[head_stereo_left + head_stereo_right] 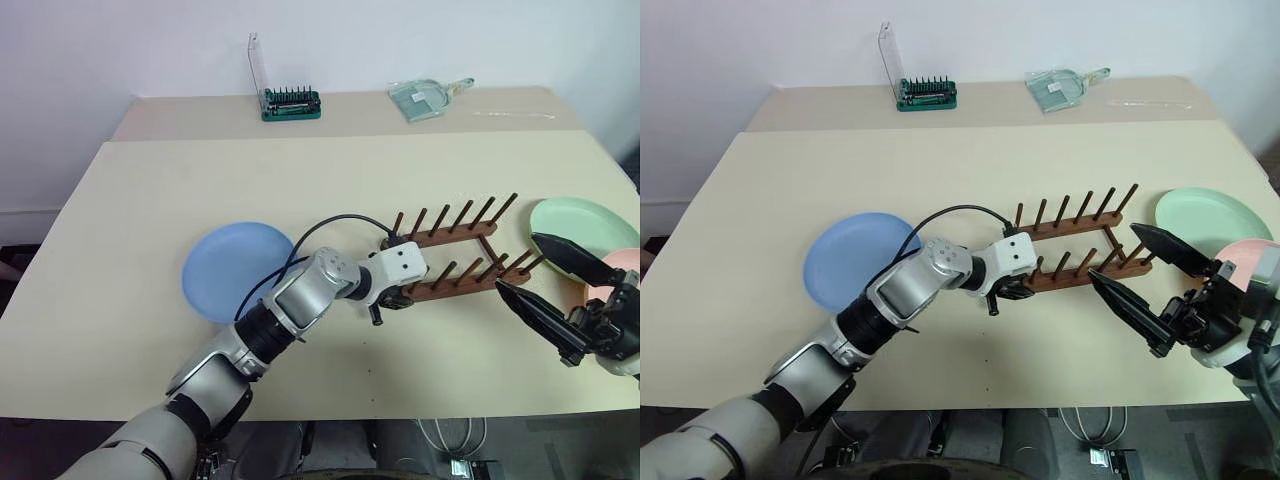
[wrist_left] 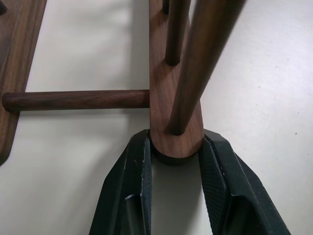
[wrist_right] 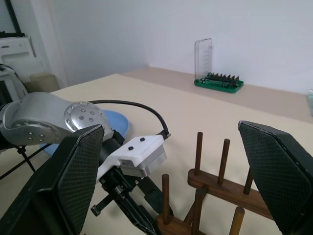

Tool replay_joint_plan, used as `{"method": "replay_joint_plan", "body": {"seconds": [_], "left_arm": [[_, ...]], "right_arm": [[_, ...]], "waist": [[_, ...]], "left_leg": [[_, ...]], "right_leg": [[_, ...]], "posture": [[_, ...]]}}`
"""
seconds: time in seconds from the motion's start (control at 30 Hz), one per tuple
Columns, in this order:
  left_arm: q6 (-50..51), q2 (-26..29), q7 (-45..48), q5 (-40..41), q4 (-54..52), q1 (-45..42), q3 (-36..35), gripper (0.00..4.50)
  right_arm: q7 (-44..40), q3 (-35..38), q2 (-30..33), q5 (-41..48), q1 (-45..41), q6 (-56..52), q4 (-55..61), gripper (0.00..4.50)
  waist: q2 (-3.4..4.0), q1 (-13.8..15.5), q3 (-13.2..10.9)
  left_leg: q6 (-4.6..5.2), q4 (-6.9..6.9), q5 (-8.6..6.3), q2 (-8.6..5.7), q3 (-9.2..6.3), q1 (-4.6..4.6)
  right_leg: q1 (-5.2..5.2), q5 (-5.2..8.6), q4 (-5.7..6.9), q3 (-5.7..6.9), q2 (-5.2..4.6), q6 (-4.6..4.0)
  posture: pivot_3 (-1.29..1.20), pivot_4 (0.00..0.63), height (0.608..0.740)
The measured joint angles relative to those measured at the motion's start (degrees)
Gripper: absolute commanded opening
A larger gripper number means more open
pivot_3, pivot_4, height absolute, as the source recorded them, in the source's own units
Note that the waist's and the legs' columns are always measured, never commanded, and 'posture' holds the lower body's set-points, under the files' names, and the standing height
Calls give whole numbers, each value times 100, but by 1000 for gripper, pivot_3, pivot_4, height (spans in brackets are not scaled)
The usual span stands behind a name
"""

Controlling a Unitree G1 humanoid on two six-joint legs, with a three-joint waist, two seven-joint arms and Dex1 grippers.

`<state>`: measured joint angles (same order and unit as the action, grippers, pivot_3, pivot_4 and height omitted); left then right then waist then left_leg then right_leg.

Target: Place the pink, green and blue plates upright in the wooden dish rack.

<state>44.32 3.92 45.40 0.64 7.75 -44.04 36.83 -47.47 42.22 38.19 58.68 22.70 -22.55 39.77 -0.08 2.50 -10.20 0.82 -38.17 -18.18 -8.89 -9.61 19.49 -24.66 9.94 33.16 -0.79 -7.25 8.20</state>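
The wooden dish rack (image 1: pixel 455 250) lies on the table right of centre, with its pegs upright and no plate in it. My left gripper (image 1: pixel 400 297) is shut on the left end of its near rail (image 2: pixel 176 132), one finger pressed to each side. The blue plate (image 1: pixel 238 270) lies flat to the left, behind my left forearm. The green plate (image 1: pixel 583 226) lies flat at the right edge, and the pink plate (image 1: pixel 620 265) is just in front of it, partly hidden by my right hand. My right gripper (image 1: pixel 516 262) hovers open off the rack's right end, holding nothing.
A green screwdriver bit holder (image 1: pixel 291 103) with a raised clear lid stands at the back. A clear plastic scoop (image 1: pixel 425 97) and a thin clear rod (image 1: pixel 510 115) lie at the back right. The table's right edge runs close to the green plate.
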Motion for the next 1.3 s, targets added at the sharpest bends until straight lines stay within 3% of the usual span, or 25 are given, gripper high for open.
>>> {"method": "replay_joint_plan", "body": {"seconds": [0.2, 0.37, 0.63, 1.07, 1.3], "left_arm": [[-120, -47, -86, -15, 228, -82, -69, 791], [-857, -181, -163, 34, 1146, -385, -571, 791], [-2230, 281, 1370, 198, 1798, -462, -771, 791], [-3326, 662, 2080, -263, 1923, -434, -535, 791], [-2801, 577, 2193, -281, 1778, -430, -483, 4180]], "right_arm": [[80, 1, -2, 16, 7, 49, 22, 4500], [106, 5, -12, 43, 34, 98, 52, 4500], [107, 1, 19, 99, -35, 103, 51, 4500], [98, 1, 18, 109, 34, 103, 51, 4500], [95, 0, 18, 110, 85, 103, 52, 4500]], "waist": [[0, -3, 0], [0, -28, 0], [2, -8, -1], [2, -9, -1], [2, -10, -1]], "left_leg": [[4, -1, -3, 1, 2, -7], [3, 3, -3, 8, 11, -6], [5, 4, -4, 9, 14, 1], [7, 4, -5, 9, 14, 0], [8, 4, -5, 9, 14, -3]], "right_leg": [[8, 2, -1, -1, 0, 4], [-1, 2, -1, -5, 5, 4], [-6, -8, -6, -9, 7, -12], [-6, -7, -6, -11, 8, -11], [-2, 0, -5, -11, 9, 1]], "posture": [[0, 150, 740], [0, 150, 740], [0, 150, 740], [0, 150, 740], [0, 150, 740]]}}
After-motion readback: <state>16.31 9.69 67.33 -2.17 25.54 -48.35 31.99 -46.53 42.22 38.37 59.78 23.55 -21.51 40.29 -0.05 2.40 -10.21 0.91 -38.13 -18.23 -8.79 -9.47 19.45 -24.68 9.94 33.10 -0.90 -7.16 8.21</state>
